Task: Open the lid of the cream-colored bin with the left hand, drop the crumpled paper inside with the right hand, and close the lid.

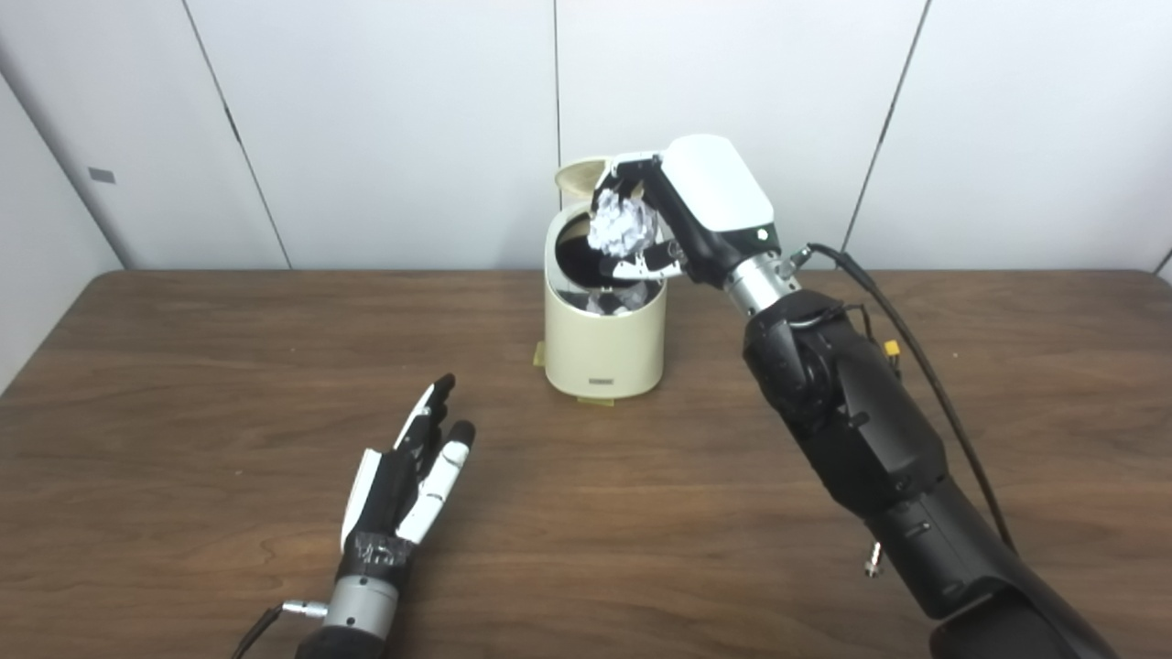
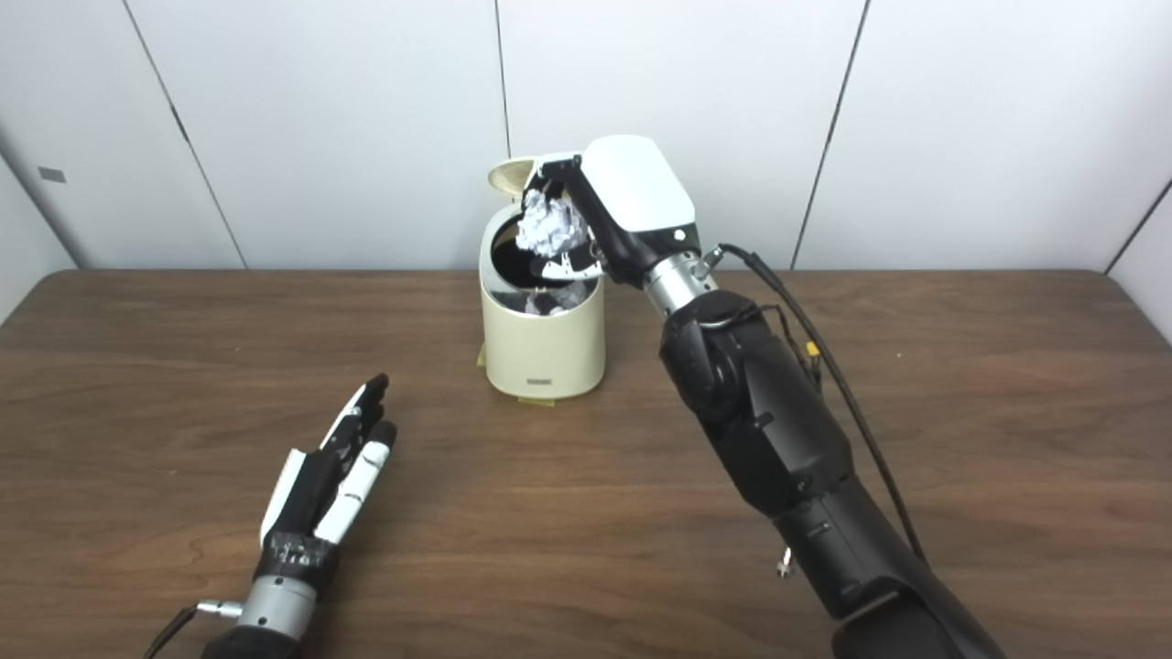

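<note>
Your right hand grasps the crumpled paper over the mouth of the cream-colored bin, which stands near the desk's far edge, lid tipped up behind. A small front label is unreadable. Your left hand rests released, fingers spread, near the front edge.

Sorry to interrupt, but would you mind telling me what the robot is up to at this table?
The right hand holds a crumpled white paper ball just above the mouth of the cream-colored round bin, whose hinged lid stands open at the back. Some paper already lies inside. The left hand rests open over the brown wooden table, away from the bin.
</note>
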Controlling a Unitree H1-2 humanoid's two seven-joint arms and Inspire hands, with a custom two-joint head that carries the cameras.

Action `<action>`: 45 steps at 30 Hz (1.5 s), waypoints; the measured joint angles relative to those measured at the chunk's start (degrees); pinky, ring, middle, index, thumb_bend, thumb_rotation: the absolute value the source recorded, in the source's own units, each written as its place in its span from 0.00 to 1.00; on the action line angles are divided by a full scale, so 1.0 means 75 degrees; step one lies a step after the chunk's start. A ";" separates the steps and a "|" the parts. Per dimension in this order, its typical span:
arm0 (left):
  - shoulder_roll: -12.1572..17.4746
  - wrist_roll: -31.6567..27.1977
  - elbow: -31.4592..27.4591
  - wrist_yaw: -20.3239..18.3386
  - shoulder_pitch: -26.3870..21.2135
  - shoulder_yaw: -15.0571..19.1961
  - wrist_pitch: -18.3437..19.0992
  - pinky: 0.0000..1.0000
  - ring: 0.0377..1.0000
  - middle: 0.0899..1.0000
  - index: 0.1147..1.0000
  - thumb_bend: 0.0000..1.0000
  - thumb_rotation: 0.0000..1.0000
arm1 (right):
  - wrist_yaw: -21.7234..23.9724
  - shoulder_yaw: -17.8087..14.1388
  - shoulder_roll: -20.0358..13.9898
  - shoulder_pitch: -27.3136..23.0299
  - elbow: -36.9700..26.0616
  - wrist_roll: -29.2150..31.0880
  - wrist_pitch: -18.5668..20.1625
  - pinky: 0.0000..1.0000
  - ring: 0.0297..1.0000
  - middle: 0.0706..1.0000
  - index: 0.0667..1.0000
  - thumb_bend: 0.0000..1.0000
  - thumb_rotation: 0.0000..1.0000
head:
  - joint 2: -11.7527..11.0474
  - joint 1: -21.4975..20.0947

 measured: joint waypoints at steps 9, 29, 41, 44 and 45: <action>-0.0060 0.0108 0.0004 0.0037 -0.0052 -0.0049 0.0035 1.00 1.00 1.00 1.00 0.60 0.77 | -0.0494 0.0138 0.0026 -0.0066 0.0532 -0.0041 -0.0033 0.35 0.37 0.47 0.53 0.49 0.00 | 0.0000 -0.0012; -0.0225 0.0112 -0.0002 -0.0020 -0.0100 0.0028 0.0160 1.00 1.00 1.00 1.00 0.59 0.76 | -0.0224 0.0231 0.0069 -0.0106 0.0690 0.0060 0.0329 0.31 0.44 0.57 0.58 0.53 0.00 | 0.0023 0.0012; -0.0240 0.0136 -0.0003 -0.0015 -0.0104 0.0028 0.0172 1.00 1.00 1.00 1.00 0.58 0.76 | -0.0163 0.0299 0.0043 -0.0105 0.0568 -0.0042 0.0492 0.51 0.70 0.78 0.71 1.00 0.19 | 0.0023 0.0000; -0.0241 0.0134 -0.0003 -0.0016 -0.0104 0.0028 0.0173 1.00 1.00 1.00 1.00 0.59 0.77 | -0.0141 0.0333 0.0013 -0.0105 0.0548 -0.0079 0.0558 0.53 0.73 0.79 0.72 1.00 0.21 | 0.0047 0.0012; -0.0241 0.0137 -0.0003 -0.0016 -0.0104 0.0028 0.0173 1.00 1.00 1.00 1.00 0.59 0.77 | -0.0122 0.0346 0.0005 -0.0105 0.0529 -0.0095 0.0579 0.54 0.73 0.79 0.72 1.00 0.21 | 0.0047 0.0012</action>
